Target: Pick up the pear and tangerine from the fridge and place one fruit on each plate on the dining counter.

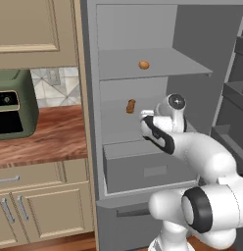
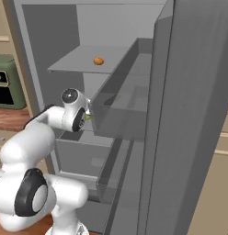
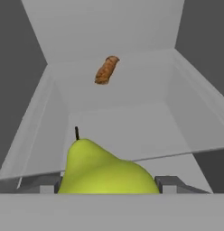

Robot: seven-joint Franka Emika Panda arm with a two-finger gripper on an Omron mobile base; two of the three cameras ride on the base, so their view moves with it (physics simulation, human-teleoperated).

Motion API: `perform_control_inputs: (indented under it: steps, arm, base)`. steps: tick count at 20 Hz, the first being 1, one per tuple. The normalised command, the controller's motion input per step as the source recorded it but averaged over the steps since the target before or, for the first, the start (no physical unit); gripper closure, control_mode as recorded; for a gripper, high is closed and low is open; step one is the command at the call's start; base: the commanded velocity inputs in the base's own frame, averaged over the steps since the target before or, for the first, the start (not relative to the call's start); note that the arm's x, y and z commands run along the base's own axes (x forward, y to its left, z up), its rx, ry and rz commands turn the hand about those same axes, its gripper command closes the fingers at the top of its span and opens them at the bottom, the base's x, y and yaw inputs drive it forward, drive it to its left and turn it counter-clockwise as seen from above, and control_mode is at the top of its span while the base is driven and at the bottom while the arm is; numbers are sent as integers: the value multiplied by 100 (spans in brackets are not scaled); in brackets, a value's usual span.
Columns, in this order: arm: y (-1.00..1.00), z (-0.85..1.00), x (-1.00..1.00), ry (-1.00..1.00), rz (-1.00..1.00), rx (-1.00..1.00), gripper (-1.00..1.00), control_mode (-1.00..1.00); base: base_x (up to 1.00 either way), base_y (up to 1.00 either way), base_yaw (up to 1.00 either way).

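With the pincer [image 3: 109,187] closed around the pear [image 3: 102,169], draw it straight out of the fridge [image 1: 143,44], avoiding the door shelves.

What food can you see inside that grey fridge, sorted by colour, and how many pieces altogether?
Orange, the tangerine on the upper shelf: 1
Yellow-green, the pear sitting between the jaws: 1
Brown, the lumpy item at the back of the middle shelf: 1
Total: 3
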Motion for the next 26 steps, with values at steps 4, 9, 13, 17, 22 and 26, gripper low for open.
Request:
perform_control_inputs:
  steps: [4,9,13,17,22,26]
  arm:
    - [0,65,-45,4,-5,0,100,-100]
    - [2,57,-63,1,0,1,100,-100]
    - [7,58,-60,5,0,1,100,-100]
    - [8,61,-55,5,2,0,100,-100]
    - [7,59,-47,1,3,0,100,-100]
    - [5,47,-43,8,8,0,100,-100]
  base:
    - [0,0,0]
    - [0,0,0]
    - [0,0,0]
    - [0,0,0]
    - [0,0,0]
    - [0,0,0]
